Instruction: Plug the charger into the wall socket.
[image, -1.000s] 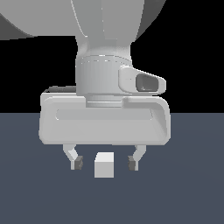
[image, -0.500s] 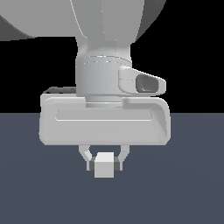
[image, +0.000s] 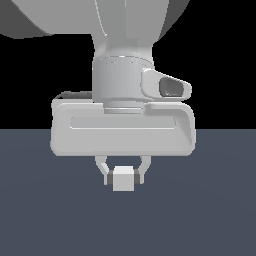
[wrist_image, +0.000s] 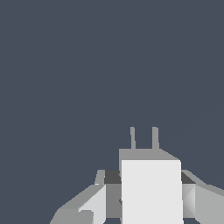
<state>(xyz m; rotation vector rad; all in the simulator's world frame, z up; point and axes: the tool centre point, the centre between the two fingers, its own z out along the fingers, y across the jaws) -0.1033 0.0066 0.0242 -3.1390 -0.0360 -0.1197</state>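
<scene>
Grasp done, with the pincer (image: 123, 176) pinching the charger (image: 123, 179) between both fingers just over the dark worktop (image: 45, 215), prongs (wrist_image: 144, 138) free; carrying and plugging left, wall socket not in view.

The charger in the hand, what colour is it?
Plain white to light grey, the charger shows best in the wrist view, held by the hand.

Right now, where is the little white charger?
The charger sits low in the middle of the exterior view, pinched between the claw fingers just under the robot's big grey hand, above the dark floor.
</scene>
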